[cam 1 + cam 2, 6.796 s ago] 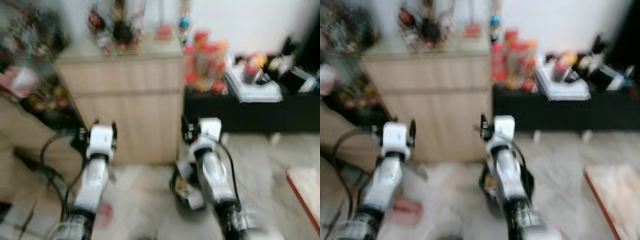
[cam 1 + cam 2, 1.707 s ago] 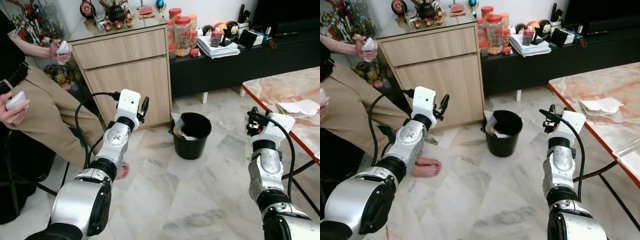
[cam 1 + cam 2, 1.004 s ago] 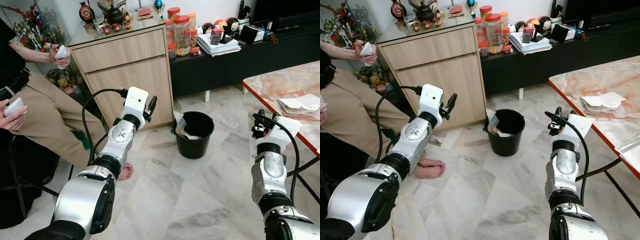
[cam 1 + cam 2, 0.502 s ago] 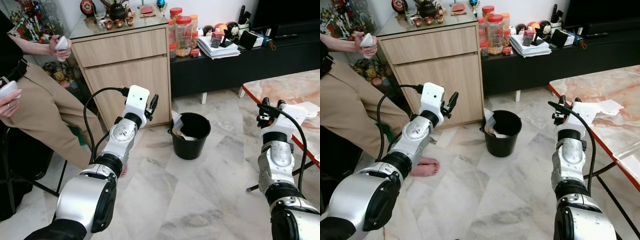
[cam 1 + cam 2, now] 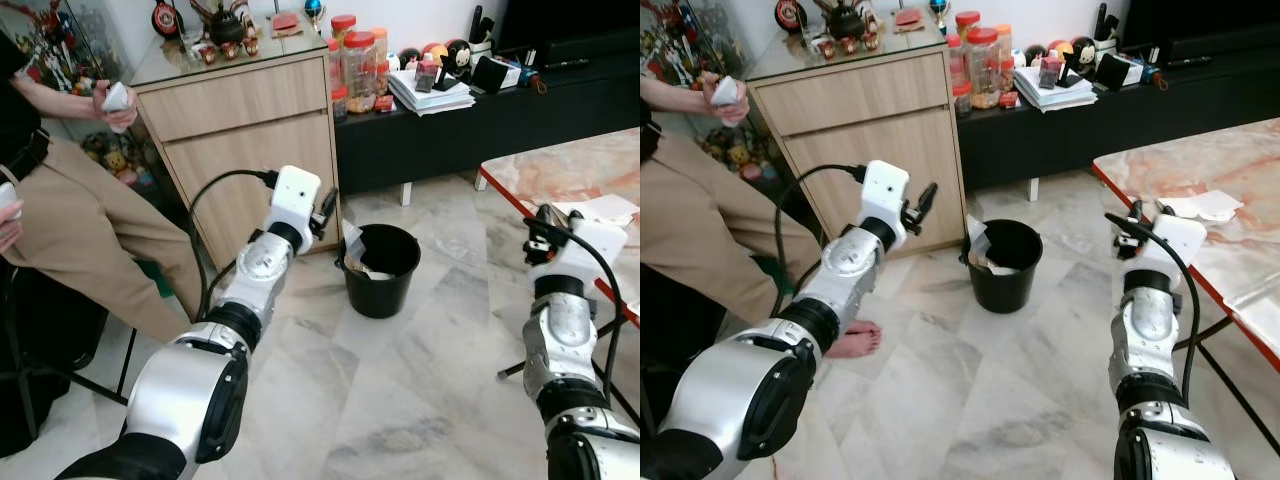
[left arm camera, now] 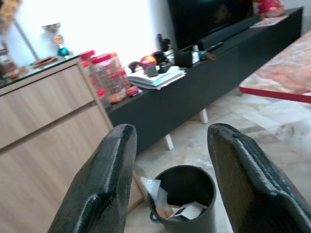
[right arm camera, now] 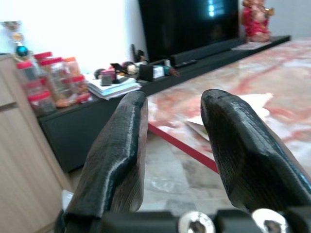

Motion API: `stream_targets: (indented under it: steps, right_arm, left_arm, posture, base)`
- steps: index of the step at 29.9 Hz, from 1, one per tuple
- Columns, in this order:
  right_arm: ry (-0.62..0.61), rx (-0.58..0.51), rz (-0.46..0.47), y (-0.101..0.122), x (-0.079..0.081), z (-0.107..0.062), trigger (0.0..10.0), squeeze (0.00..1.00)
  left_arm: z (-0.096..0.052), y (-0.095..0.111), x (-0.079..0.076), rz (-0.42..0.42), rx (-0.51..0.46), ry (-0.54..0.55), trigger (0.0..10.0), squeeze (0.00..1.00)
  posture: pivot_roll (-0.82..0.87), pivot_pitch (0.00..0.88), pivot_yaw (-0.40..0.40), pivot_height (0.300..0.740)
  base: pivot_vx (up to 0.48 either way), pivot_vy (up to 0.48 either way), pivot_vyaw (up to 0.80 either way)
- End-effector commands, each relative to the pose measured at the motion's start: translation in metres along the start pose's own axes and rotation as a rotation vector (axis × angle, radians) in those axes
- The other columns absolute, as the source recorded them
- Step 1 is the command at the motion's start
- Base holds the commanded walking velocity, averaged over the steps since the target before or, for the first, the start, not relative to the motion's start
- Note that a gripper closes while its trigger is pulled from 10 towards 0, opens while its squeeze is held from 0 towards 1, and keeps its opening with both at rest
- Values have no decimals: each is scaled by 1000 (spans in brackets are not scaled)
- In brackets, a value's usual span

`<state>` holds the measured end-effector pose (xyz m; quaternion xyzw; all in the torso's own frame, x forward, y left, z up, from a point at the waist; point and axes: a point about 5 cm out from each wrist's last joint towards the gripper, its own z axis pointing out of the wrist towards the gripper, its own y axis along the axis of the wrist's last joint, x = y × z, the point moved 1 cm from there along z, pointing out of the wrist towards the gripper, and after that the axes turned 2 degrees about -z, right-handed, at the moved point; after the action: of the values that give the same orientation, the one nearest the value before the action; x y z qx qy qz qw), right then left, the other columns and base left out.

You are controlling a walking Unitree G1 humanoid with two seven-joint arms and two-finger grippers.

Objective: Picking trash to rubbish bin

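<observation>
The trash I am after is the white crumpled paper (image 5: 1203, 205) lying on the marble table (image 5: 1240, 170) at my right, near its edge and well apart from the black rubbish bin (image 5: 1006, 265), which stands on the floor by the wooden cabinet (image 5: 240, 150) and already holds some scraps of paper. My right gripper (image 5: 1137, 228) is raised just beside the table edge with its two fingers spread and nothing between them; in the right wrist view the paper shows past the gap between them. My left gripper (image 5: 325, 210) hangs forward near the bin, fingers likewise parted and empty. As I judge it, the worst risk is the table's red rim: if I reach in too low, the fingers could strike the edge instead of clearing it. The paper looks thin and flat, so a pinch from above may slide it away or catch only a corner, and it could flutter down while I turn toward the bin. A seated person (image 5: 60, 200) holding controllers is close on my left, so a wide swing of the left arm could brush a leg. I count one piece of paper on the table, one bin, two grippers and one person.
</observation>
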<state>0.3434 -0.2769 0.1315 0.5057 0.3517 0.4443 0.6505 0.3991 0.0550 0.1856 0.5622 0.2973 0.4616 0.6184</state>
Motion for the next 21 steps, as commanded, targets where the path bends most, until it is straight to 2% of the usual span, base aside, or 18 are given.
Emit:
stream_targets:
  steps: [1, 10, 12, 15, 18, 19, 21]
  right_arm:
    - [-6, -30, 15, 6, 2, 2, 10000, 0]
    - [52, -2, 32, 2, 22, 2, 10000, 0]
    - [107, 35, 52, -3, 33, 0, 10000, 0]
    - [131, 55, 49, -6, 38, -1, 10000, 0]
    - [206, 111, 94, -12, 53, -3, 10000, 0]
    - [206, 111, 94, -12, 53, -3, 10000, 0]
    - [257, 139, 105, -16, 64, -6, 10000, 0]
  left_arm:
    - [1, 2, 5, 12, 8, 4, 10000, 0]
    - [-6, -5, 16, 22, 14, 42, 10000, 0]
    - [-13, -12, 27, 20, 28, 90, 10000, 0]
    - [-18, -16, 34, 7, 38, 122, 10000, 0]
    - [-28, -26, 49, -46, 65, 201, 10000, 0]
    - [-28, -26, 49, -46, 65, 201, 10000, 0]
    - [-33, -31, 55, -66, 74, 226, 10000, 0]
  posture:
    - [-133, 0, 164, 740]
    - [-77, 0, 136, 740]
    - [-46, 0, 123, 740]
    - [-31, 0, 116, 740]
    - [-16, 0, 109, 740]
    - [-16, 0, 109, 740]
    - [8, 0, 94, 740]
  base:
    - [0, 0, 0]
    - [0, 0, 0]
    - [0, 0, 0]
    - [0, 0, 0]
    - [0, 0, 0]
    - [0, 0, 0]
    - [0, 0, 0]
